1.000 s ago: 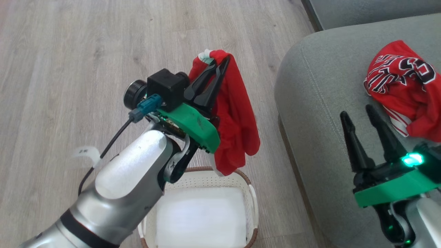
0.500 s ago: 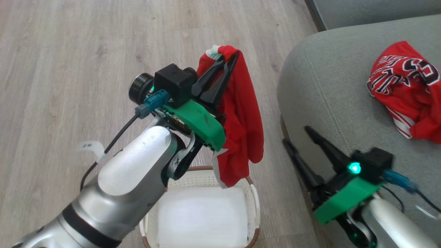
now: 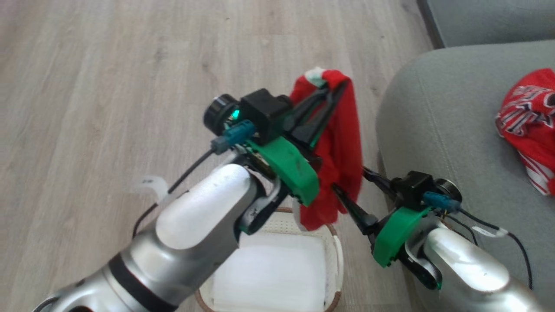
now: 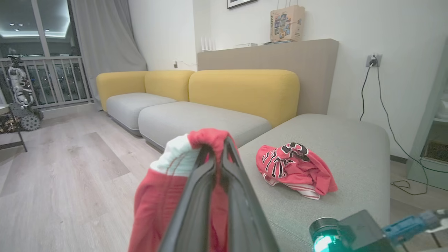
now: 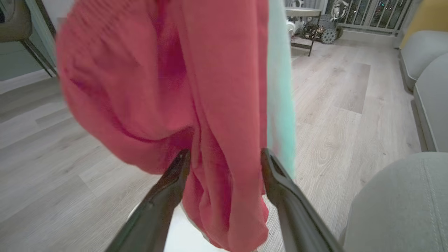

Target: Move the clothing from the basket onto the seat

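My left gripper (image 3: 336,84) is shut on the top of a red garment (image 3: 342,147) with a white band, which hangs above the cream basket (image 3: 336,249). In the left wrist view the gripper (image 4: 218,143) pinches the bunched fabric (image 4: 164,196). My right gripper (image 3: 349,178) reaches in from the right and stands open, and the hanging garment (image 5: 168,87) lies between its fingers (image 5: 173,185) in the right wrist view. A red jersey (image 3: 529,125) with black-and-white lettering lies on the grey-green seat (image 3: 433,121). The basket shows its white liner and no clothing.
Pale wood floor (image 3: 108,86) spreads to the left and behind. A sofa with yellow backs (image 4: 245,91) runs along the wall beyond the seat (image 4: 343,147). A cable (image 4: 381,105) hangs from a wall socket at the right.
The head camera has shifted. My right gripper swung left from over the seat to the hanging garment, fingers now either side of it. The left gripper still holds the garment aloft.
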`<state>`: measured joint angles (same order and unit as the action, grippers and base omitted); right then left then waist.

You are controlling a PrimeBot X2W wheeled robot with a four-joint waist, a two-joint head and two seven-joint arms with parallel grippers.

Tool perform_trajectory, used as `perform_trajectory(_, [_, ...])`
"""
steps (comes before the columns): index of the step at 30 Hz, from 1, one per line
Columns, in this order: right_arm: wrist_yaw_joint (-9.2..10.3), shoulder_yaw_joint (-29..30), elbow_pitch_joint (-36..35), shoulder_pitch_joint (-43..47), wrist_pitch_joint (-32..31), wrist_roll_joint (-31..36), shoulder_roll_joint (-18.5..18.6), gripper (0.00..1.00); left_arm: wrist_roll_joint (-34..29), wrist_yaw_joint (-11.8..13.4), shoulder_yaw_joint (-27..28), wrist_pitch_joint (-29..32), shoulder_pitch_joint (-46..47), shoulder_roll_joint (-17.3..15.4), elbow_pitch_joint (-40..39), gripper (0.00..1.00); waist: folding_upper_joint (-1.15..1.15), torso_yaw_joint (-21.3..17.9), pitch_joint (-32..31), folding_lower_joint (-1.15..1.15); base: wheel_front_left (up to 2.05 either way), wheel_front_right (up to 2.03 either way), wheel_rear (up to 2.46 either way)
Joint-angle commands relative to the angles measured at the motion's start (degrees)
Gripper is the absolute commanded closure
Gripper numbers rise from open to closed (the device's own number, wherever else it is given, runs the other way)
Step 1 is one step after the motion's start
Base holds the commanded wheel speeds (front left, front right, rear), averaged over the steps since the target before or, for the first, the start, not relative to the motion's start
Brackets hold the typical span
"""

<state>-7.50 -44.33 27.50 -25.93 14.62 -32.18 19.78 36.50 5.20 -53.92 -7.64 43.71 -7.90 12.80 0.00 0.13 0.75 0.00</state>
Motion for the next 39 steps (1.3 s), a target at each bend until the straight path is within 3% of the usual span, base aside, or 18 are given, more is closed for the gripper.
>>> perform_trajectory(1, [0.01,-0.67,0.15,-2.12,0.38,0.28,-0.5,0.0,-0.19,-0.41,1.78,0.1,4.6,0.01,-1.52,1.0,0.0,1.43,-0.25,0.0,0.0,0.0,0.0])
perform_trajectory(10, [0.01,-2.47,7.6,-4.34,0.38,-0.36,-2.99,0.0,0.04,-1.67,-0.41,0.25,5.19,1.94,-1.25,1.0,0.0,4.96,-0.77,0.0,0.0,0.0,0.0])
perform_trajectory(18, [0.01,-1.28,6.59,-3.93,0.38,-0.22,-3.64,0.0,0.46,-1.6,-1.12,0.01,4.54,2.19,-0.93,1.0,0.0,5.78,-0.9,0.0,0.0,0.0,0.0])
perform_trajectory(19, [0.01,-0.88,6.12,-3.86,0.38,-0.02,-3.59,0.29,0.48,-1.54,-1.12,-0.04,4.46,2.11,-0.91,1.0,0.0,5.67,-0.95,0.0,0.0,0.0,0.0])
perform_trajectory(20, [0.01,-0.45,5.53,-3.72,0.38,0.2,-3.53,0.92,0.52,-1.47,-1.1,-0.1,4.36,2.0,-0.89,1.0,0.0,5.5,-1.0,0.0,0.0,0.0,0.0])
perform_trajectory(21, [0.01,0.0,4.9,-3.48,0.38,0.33,-3.45,1.0,0.57,-1.37,-1.06,-0.15,4.24,1.88,-0.87,1.0,0.0,5.29,-1.03,0.0,0.0,0.0,0.0])
perform_trajectory(27, [0.01,3.89,0.95,-1.25,0.38,0.25,-2.33,1.0,1.26,-0.95,-0.89,-0.39,2.67,0.69,-0.27,1.0,0.0,3.53,-1.27,0.0,0.0,0.0,0.0])
perform_trajectory(39, [0.01,18.18,-9.8,5.75,0.38,1.76,0.29,1.0,2.41,1.05,-0.79,-0.78,-2.56,-2.9,-0.14,1.0,0.0,-1.01,-0.85,0.0,0.0,0.0,0.0])
